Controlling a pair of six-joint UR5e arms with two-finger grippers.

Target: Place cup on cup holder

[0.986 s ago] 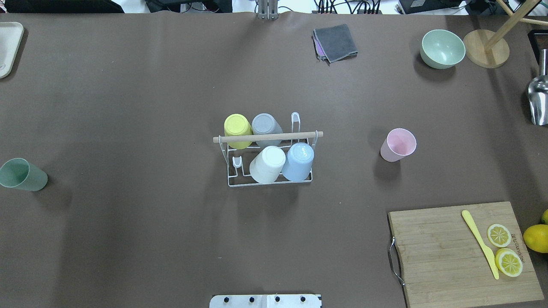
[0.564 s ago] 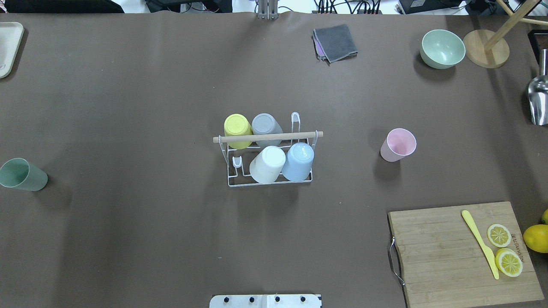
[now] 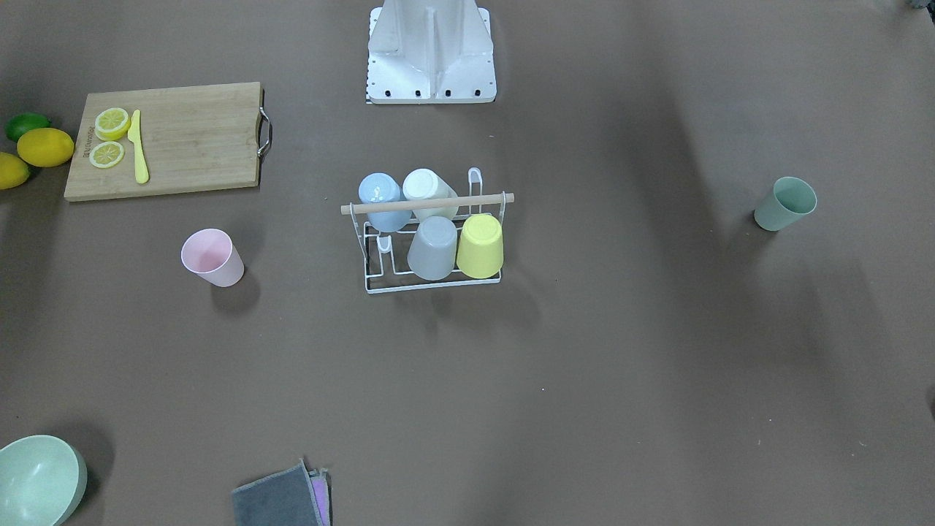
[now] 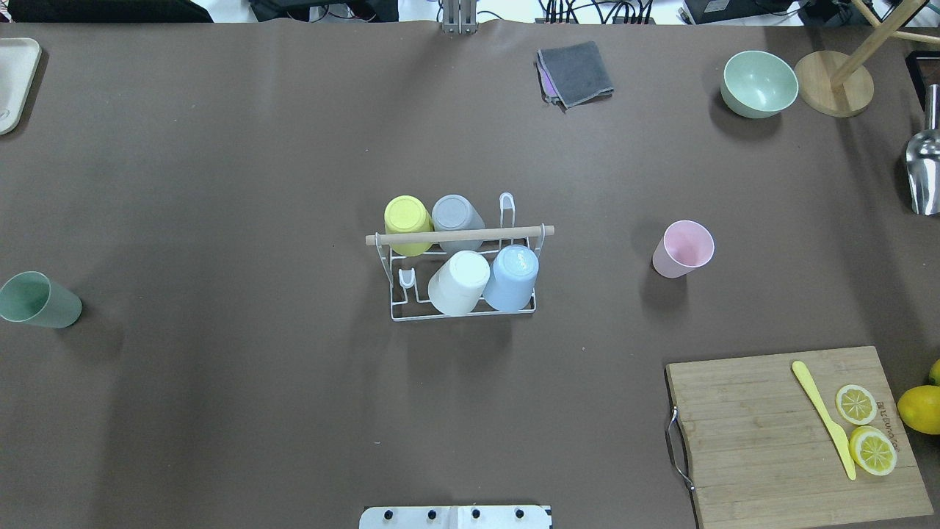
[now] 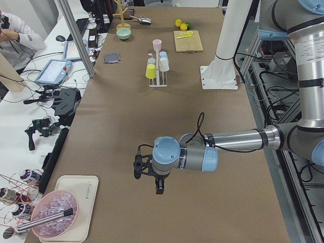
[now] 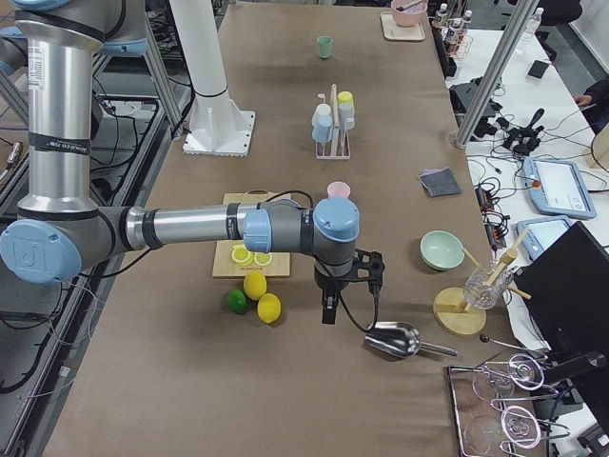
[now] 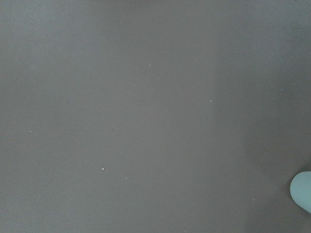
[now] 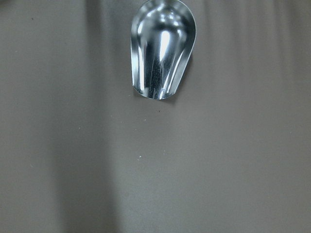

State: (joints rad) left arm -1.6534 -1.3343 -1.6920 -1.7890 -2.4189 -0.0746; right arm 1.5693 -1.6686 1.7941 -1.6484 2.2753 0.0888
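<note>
**Inspector:** Start with the worktop (image 4: 220, 184). Where does the task item stand?

**Bystander:** The cup holder (image 4: 459, 236) sits mid-worktop with four cups inverted on it and two prongs free, one in each row. Two cups are loose and upright: the pink cup (image 4: 683, 250) on the robot's right, near the holder, and the green cup (image 4: 40, 300) far out on its left.

**Inspector:** Handling?

**Bystander:** In my judgement they are light, rigid, smooth plastic tumblers. They look unlikely to break but liable to slip or tip. Pinch across the wall just below the rim, since the cup must then be inverted over a prong.

**Inspector:** End effectors?

**Bystander:** The left end effector (image 5: 149, 179) hangs above bare worktop. Its camera catches only the green cup's edge in one corner, so the cup is near but not beneath it. The right end effector (image 6: 350, 290) hangs over bare worktop beside a metal scoop (image 8: 163, 48), well apart from the pink cup. Neither appears to carry anything. Both stand wide open.
</note>
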